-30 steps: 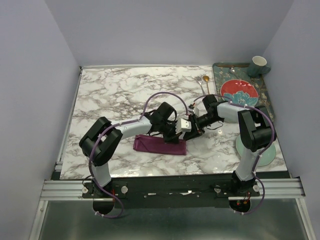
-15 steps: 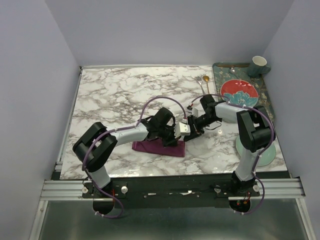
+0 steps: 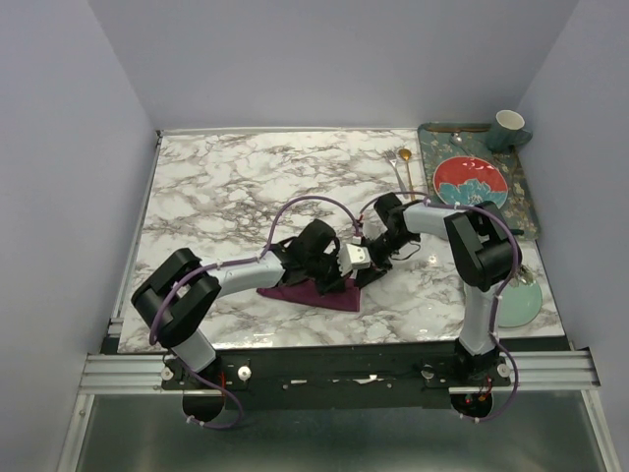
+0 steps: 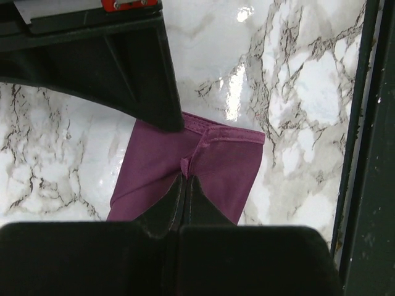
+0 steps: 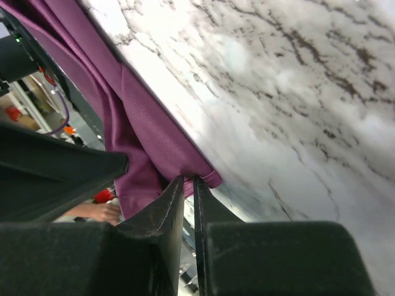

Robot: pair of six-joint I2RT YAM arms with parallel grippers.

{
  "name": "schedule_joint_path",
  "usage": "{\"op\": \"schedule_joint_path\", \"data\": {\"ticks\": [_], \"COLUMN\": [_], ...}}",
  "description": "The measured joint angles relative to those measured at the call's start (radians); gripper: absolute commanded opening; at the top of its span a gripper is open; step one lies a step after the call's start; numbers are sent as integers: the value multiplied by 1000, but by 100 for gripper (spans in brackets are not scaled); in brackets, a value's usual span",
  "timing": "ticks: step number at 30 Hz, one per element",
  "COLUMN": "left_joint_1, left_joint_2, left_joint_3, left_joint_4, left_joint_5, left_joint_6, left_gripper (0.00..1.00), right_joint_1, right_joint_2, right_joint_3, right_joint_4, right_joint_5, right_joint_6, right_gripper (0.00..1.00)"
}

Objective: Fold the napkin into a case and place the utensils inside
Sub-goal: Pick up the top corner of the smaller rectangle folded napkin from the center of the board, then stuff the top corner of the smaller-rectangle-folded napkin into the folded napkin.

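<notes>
Left fingers (image 4: pixel 177 192): closed, pinching a napkin (image 4: pixel 225 163) fold.
Right fingers (image 5: pixel 174 191): nearly together, nipping the napkin's hem.
Napkin: folded, lying on the surface (image 4: pixel 296 74).

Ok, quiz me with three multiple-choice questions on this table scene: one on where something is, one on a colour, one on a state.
1. Where is the red plate?
A) at the near left corner
B) on the tray, far right
C) mid-table

2. What colour is the napkin?
A) green
B) white
C) purple

3. How is the left claw?
A) shut on a napkin fold
B) wide open above the table
C) holding a fork

Answers:
1 B, the top view shows the plate lying inside the tray's rim.
2 C, both wrist views show purple cloth.
3 A, the left wrist view shows its fingers meeting with a pinch of cloth between them.
</notes>
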Motion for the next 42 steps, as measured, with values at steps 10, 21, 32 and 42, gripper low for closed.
{"op": "schedule_joint_path", "data": {"ticks": [10,21,32,42], "left_joint_1": [1,108,175,183], "left_joint_2": [-6,64,166,175], "left_joint_3": [-5,29,103,101], "left_joint_4": [-47,-113,-165,-166], "left_joint_5": [1,85,191,211], "left_joint_6": [-150,-325,-426,-505], "left_gripper": [0,0,0,0], "right_joint_1": [11,12,13,29], "right_joint_2": [40,40,21,-24], "right_joint_3": [62,70,71,67], "right_joint_4": [-66,-72,-69,-21], "right_joint_5": [42,58,84,171], "right_joint_6": [3,-2,-29,-80], "right_gripper": [19,19,18,18]}}
